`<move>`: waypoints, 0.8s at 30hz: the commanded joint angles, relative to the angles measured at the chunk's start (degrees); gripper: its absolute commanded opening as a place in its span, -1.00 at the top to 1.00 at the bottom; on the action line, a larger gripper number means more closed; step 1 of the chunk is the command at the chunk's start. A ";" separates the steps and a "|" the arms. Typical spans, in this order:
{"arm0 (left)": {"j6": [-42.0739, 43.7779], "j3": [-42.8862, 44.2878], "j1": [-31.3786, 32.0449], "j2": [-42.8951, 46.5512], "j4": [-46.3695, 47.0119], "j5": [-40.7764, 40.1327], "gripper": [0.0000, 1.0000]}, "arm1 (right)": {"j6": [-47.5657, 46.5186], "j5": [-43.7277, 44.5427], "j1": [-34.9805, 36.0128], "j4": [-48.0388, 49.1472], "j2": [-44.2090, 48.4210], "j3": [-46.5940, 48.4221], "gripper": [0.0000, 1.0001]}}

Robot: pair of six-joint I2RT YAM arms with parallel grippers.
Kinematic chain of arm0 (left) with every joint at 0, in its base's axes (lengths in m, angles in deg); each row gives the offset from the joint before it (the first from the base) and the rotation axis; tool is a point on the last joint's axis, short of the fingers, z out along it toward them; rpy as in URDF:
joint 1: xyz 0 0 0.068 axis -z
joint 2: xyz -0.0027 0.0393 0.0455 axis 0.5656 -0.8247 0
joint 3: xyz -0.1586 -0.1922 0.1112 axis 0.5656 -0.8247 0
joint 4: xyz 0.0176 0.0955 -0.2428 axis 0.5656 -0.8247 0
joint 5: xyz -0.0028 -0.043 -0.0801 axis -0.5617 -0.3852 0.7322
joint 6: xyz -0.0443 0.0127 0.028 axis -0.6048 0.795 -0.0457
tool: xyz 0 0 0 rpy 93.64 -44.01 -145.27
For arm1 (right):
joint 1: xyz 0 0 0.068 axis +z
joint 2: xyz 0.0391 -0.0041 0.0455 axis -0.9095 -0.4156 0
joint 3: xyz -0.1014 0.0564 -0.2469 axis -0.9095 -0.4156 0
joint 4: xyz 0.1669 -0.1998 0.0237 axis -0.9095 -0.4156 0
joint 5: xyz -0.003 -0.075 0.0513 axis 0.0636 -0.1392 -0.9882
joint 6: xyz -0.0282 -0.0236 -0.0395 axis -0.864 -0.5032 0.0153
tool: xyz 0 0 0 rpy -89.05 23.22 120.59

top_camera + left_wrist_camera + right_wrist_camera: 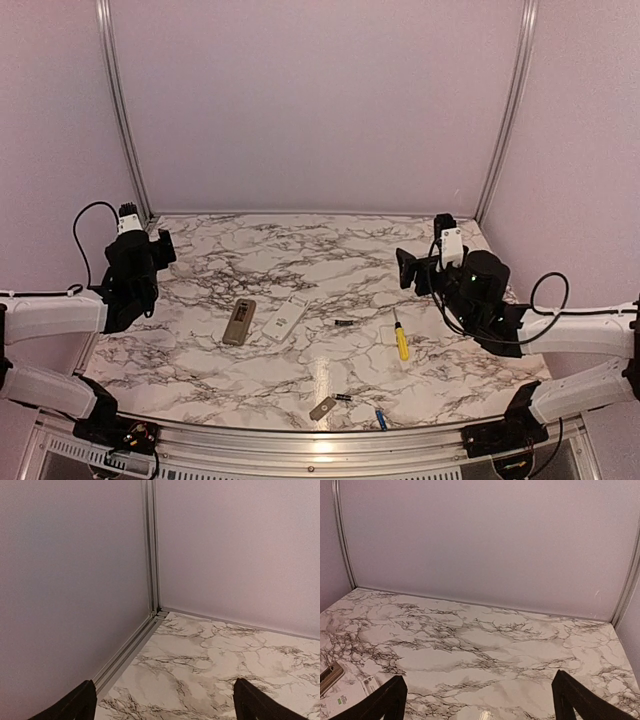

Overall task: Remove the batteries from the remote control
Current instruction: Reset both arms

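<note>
Two remote controls lie side by side mid-table, a grey-brown one (239, 322) and a white one (286, 317); their ends also show at the lower left of the right wrist view, grey-brown (330, 676) and white (347, 697). One dark battery (344, 323) lies right of the white remote. Another dark battery (343, 398) and a blue battery (381, 419) lie near the front edge. My left gripper (160, 245) (164, 690) hangs open over the far left corner, holding nothing. My right gripper (408, 268) (480, 685) is open and empty above the right side, facing the back wall.
A yellow-handled screwdriver (400, 340) lies right of centre. A flat grey cover plate (322, 408) sits beside the front dark battery. Pale walls with aluminium posts (151, 555) close the marble table (300, 255) on three sides.
</note>
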 commanded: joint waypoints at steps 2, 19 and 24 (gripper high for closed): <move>2.68 -2.67 -8.48 -1.62 1.88 4.00 -0.98 | -2.51 0.19 -0.77 3.35 3.11 -1.99 -0.97; 12.03 -7.74 -17.33 -13.94 22.85 22.32 -0.98 | -2.41 1.90 -0.89 -1.76 6.68 -3.00 -0.97; 10.08 -8.51 -19.12 -15.99 27.00 27.46 -0.97 | -0.31 4.02 -0.82 -5.43 6.69 -2.22 -0.97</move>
